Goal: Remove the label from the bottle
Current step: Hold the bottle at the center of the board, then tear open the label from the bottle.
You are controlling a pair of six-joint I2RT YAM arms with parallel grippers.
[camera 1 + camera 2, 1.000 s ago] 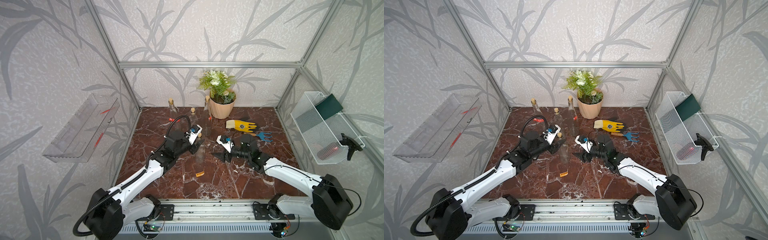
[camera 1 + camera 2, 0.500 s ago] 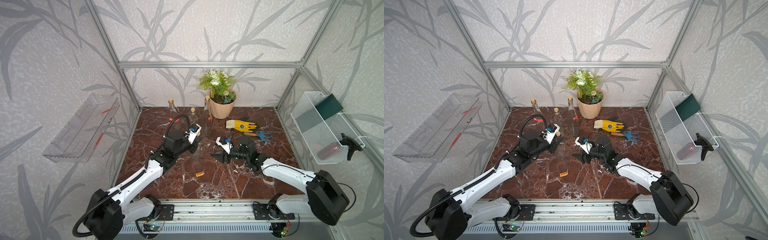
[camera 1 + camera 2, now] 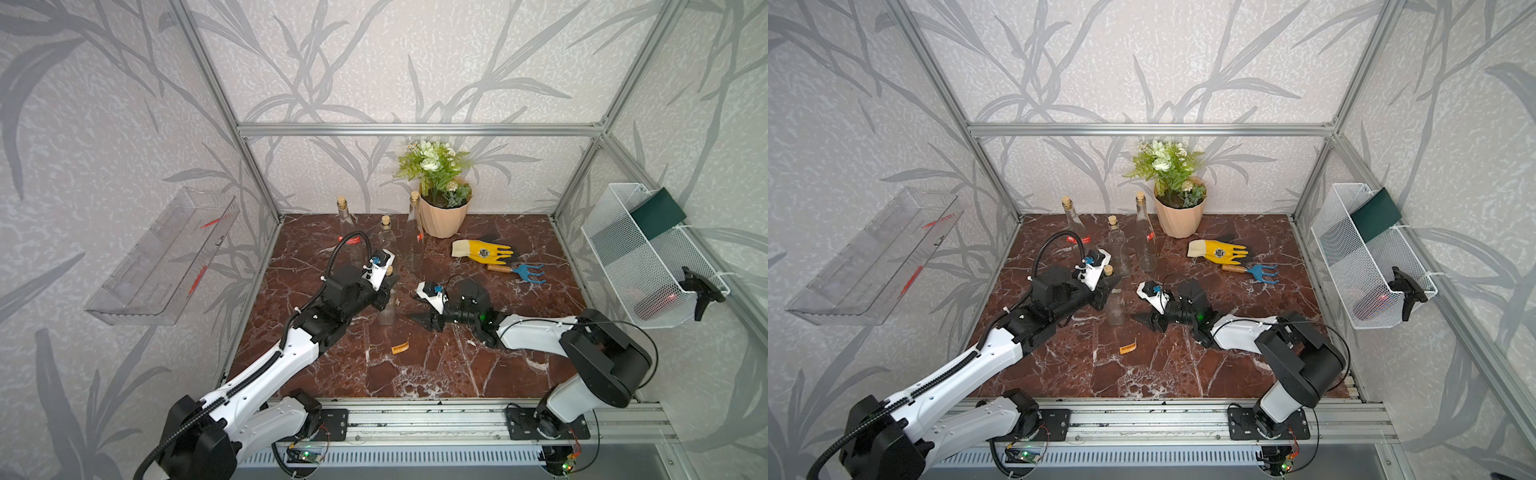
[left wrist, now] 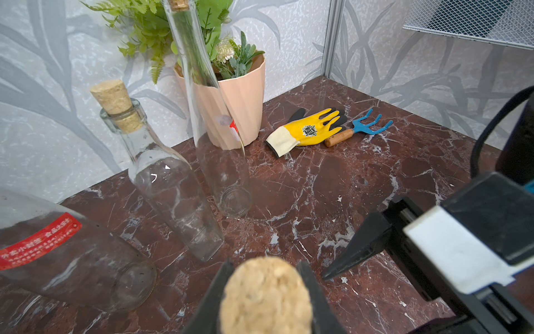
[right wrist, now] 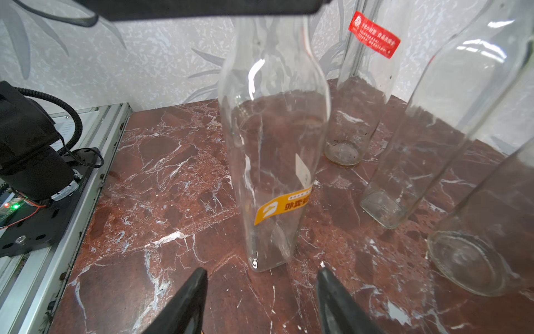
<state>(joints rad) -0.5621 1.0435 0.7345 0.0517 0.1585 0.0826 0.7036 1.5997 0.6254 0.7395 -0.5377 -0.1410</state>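
Note:
A clear glass bottle [image 3: 386,309] [image 3: 1115,309] [image 5: 274,115] with a cork stands mid-table. My left gripper [image 3: 390,286] [image 3: 1111,286] [image 4: 265,289] is shut on its corked neck. An orange label [image 5: 284,206] sits low on the glass, with a white flap lifted at one end. In both top views a separate orange scrap lies on the table near the bottle's foot. My right gripper [image 3: 419,322] [image 3: 1146,321] [image 5: 261,274] is open and empty, low beside the bottle. The bottle's base is just beyond its fingertips.
At the back stand a red-labelled bottle [image 3: 347,232], a bare corked bottle [image 3: 387,241] and a tall bottle [image 3: 415,241]. Beside them are a flower pot [image 3: 442,216], a yellow glove [image 3: 482,251] and a blue rake [image 3: 519,272]. A wire basket [image 3: 648,257] hangs on the right wall.
My left gripper closed on the bottle's neck and the cork shifted slightly left. My right gripper moved closer to the bottle's base, its jaws narrowing.

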